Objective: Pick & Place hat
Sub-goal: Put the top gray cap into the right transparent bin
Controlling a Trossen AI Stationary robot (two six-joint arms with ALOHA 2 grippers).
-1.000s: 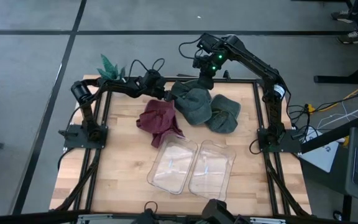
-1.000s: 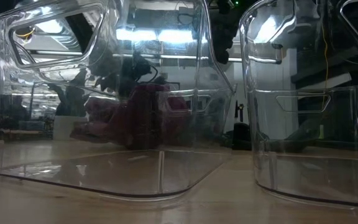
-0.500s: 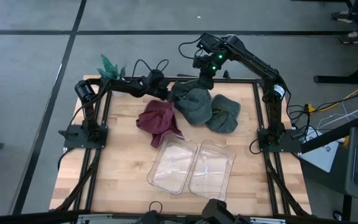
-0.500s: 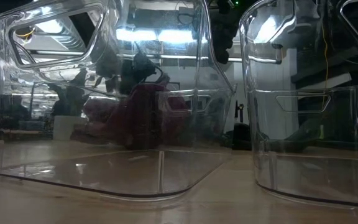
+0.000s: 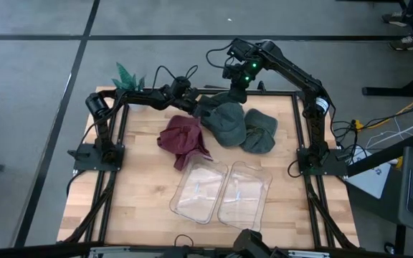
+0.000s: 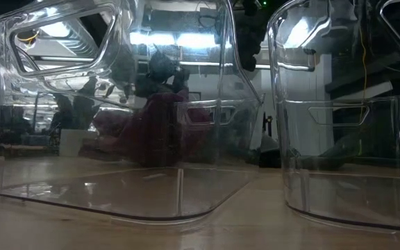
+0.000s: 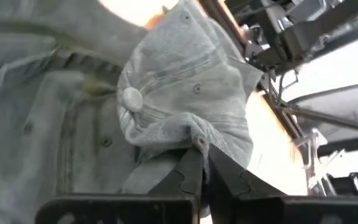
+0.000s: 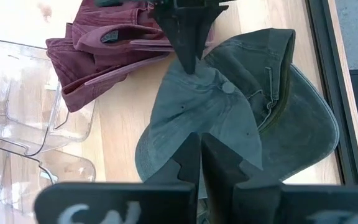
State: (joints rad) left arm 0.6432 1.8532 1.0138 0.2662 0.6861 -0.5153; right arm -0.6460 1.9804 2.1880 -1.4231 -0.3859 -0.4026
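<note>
The left gripper pinches the green hat [image 5: 224, 123], the right gripper [image 5: 235, 92] shut and empty above it, probably to lift it toward the clear bins [image 5: 221, 191].

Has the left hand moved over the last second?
Yes. In the high view the left hand has edged right along the table's far edge and has shut on the green hat.

Even overhead light; ceiling glare on clear bins [image 6: 117, 104]
</note>
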